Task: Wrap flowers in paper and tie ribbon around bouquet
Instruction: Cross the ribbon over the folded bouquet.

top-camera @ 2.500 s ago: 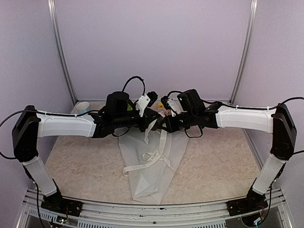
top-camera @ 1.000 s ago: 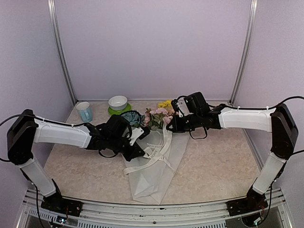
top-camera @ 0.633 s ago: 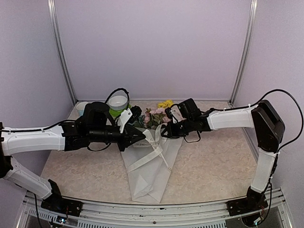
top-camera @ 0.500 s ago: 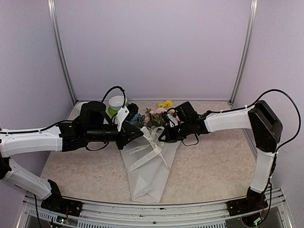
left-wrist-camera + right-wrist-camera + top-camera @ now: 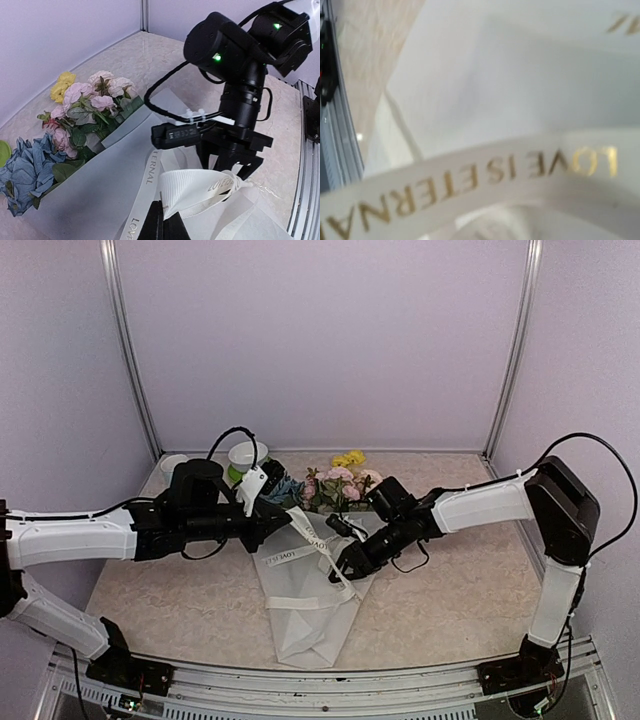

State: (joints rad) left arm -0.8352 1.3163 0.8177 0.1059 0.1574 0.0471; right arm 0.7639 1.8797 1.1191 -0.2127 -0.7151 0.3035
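- The bouquet (image 5: 312, 570) lies flat on the bench (image 5: 450, 590), near the middle. Its flowers (image 5: 335, 487) are at the 12 o'clock end, and the paper (image 5: 310, 610) narrows to a folded tip toward 6 o'clock.
- From the left wrist, the flowers (image 5: 85, 112) show pink roses, a yellow bloom and a blue cluster. They spill out of the top of the paper (image 5: 95, 195).
- The ribbon (image 5: 318, 535) crosses the paper slantwise, from 10 o'clock down to 4 o'clock. It is lifted off the sheet at its upper end.
- The left end effector (image 5: 283, 520) reaches in from 9 o'clock. In its own view the left end effector (image 5: 161, 217) has its fingers pressed together, pinching a fold of ribbon (image 5: 195, 192).
- The right end effector (image 5: 345, 560) comes in from 3 o'clock over the lower stretch of ribbon. Seen from the left wrist, the right end effector (image 5: 231, 167) points down with its fingers spread, just over the ribbon's bunched loop. Whether they touch it cannot be told.
- The right wrist view is filled by ribbon (image 5: 485, 175) with gold lettering, lying across white paper (image 5: 485, 75).
- A bowl (image 5: 247, 453) stands at 10 o'clock of the flowers.
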